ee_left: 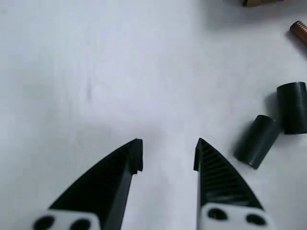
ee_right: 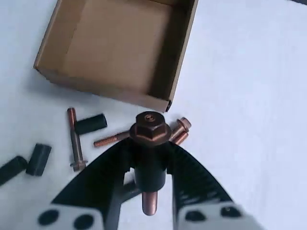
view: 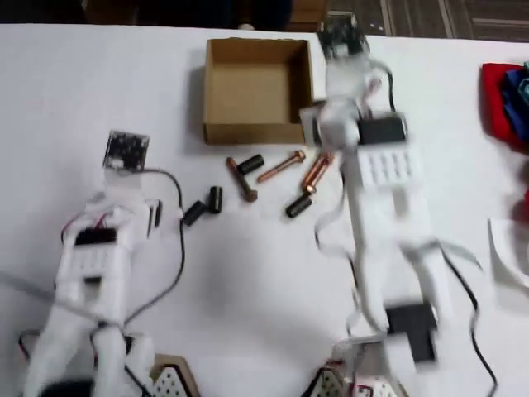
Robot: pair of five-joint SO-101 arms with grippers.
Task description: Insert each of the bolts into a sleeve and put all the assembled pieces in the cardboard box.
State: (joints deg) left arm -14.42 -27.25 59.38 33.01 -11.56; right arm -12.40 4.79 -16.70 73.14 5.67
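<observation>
A sleeved bolt [ee_right: 151,132] is clamped in the right pincer [ee_right: 149,148]; the left pincer [ee_left: 169,143] is spread empty; loose bolts [view: 281,165] are seen at the cardboard box's [view: 216,83] six o'clock.

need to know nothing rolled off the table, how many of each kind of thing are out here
loose copper-coloured metal bolts: 4
loose black cylindrical sleeves: 4
sleeved bolt in right gripper: 1
brown cardboard box: 1
total: 10
</observation>
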